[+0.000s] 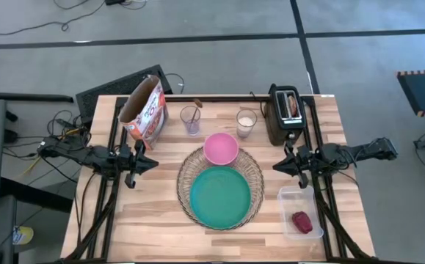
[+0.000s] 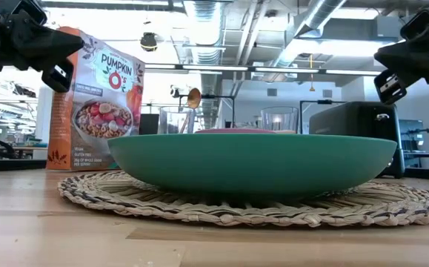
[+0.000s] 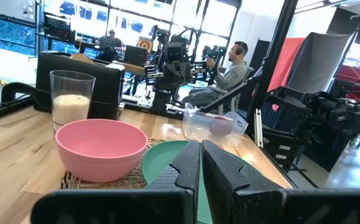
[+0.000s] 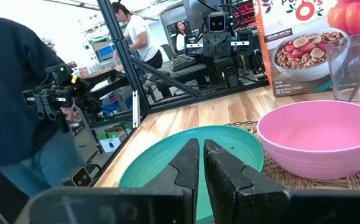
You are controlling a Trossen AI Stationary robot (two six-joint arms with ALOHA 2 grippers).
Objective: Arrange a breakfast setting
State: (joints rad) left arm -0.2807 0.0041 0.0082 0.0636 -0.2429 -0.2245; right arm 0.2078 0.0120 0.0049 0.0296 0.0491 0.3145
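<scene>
Nearest you on the table (image 1: pixel 161 220), the teal plate (image 1: pixel 220 196) sits on the round woven mat (image 1: pixel 186 194), with the pink bowl (image 1: pixel 221 148) on the mat's far edge, touching the plate's rim. At your near right, the clear tub (image 1: pixel 291 198) holds the dark red fruit (image 1: pixel 302 221). Your left gripper (image 1: pixel 152 163) hovers left of the mat and your right gripper (image 1: pixel 278 167) hovers right of it; both are clenched on nothing, fingers pressed together. Farther back, you have the cereal box (image 1: pixel 144 110), an empty glass (image 1: pixel 190 119) with a spoon (image 2: pixel 193 97) standing in it, and a glass of pale dry grains. At the far right, the black toaster (image 1: pixel 283 117) has the bagel (image 1: pixel 293 105) in its slot.
</scene>
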